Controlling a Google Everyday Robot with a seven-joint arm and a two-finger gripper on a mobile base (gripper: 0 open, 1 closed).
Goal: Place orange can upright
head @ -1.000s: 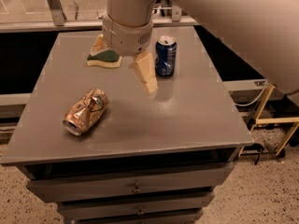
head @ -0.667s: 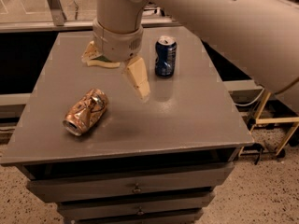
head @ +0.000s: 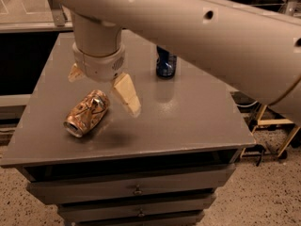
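The orange can [head: 86, 113] lies on its side on the grey table [head: 188, 121], near the front left, dented and shiny, with one end facing the front left. My gripper [head: 100, 85] hangs just above the can's far end and is open. One cream finger [head: 126, 96] is to the right of the can. The other finger [head: 75, 72] shows only partly at the left, behind the wrist. The gripper holds nothing.
A blue can [head: 165, 64] stands upright at the back of the table, partly hidden by my arm [head: 197, 36]. Drawers [head: 136, 190] are below the table top. A yellow frame [head: 277, 126] stands on the floor at the right.
My gripper has moved left and toward the front, from beside the blue can to just over the orange can. The cans have not moved.
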